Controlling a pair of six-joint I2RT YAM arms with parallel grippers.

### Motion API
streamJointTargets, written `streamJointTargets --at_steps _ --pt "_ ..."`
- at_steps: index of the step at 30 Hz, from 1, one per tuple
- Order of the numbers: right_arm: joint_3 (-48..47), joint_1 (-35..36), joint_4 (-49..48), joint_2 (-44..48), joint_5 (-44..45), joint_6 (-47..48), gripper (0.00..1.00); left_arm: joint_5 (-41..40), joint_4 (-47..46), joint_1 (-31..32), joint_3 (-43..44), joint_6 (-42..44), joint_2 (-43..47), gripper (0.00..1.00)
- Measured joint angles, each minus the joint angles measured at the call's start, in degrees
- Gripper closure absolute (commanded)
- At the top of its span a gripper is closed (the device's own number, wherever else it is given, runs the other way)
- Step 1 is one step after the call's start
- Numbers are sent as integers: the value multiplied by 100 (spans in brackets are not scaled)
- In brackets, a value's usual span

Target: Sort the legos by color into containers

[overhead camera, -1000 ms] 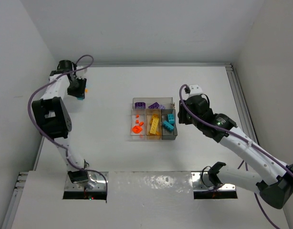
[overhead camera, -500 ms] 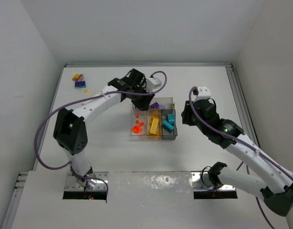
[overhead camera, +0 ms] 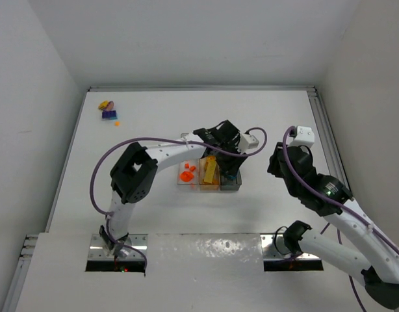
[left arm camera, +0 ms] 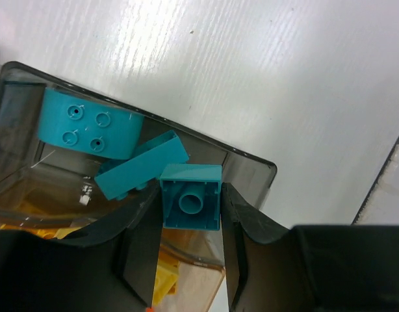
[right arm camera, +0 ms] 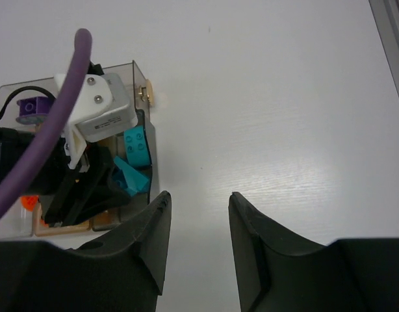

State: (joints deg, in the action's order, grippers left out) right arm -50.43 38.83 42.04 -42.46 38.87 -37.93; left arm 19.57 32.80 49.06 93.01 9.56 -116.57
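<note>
The clear tray of containers sits mid-table. Orange legos lie in its left bin and yellow legos in the middle one. My left gripper hangs over the right bin, shut on a teal lego held hollow side toward the camera. Just beyond that brick, two more teal legos lie in this bin. A purple lego shows in the long back bin. My right gripper hovers right of the tray, open and holding nothing.
A small cluster of loose legos, yellow and purple, lies near the far left corner, with a tiny orange piece just in front of it. The left arm's purple cable arcs over the table left of the tray. A metal rail runs along the right edge.
My left arm has swung from the far left corner across to the tray's right bin, carrying the teal lego. My right arm has drawn back to the right, away from the tray.
</note>
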Motion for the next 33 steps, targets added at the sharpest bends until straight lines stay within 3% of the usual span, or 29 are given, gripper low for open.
streamJointTargets --at_steps 4,9,14,17,21,27,33 --pt "0 2 74 -26 9 -9 59 -48 -24 13 0 -39 -212 48" --pt "-4 2 74 -48 11 -4 59 -256 249 9 155 2 -269 31" --pt "-26 2 50 -151 -31 48 59 -483 542 -44 728 87 -199 29" --pt "-70 2 33 -282 -125 107 59 -603 601 -256 918 -4 81 36" --pt "-83 2 -94 -446 -415 258 59 -938 634 -1263 984 -291 662 40" --pt "-118 0 -479 -949 -966 411 51 -2686 645 -3703 1397 -734 765 16" --pt "-592 2 -728 -1917 -1740 476 52 -3189 1054 -5112 1403 -1049 247 14"
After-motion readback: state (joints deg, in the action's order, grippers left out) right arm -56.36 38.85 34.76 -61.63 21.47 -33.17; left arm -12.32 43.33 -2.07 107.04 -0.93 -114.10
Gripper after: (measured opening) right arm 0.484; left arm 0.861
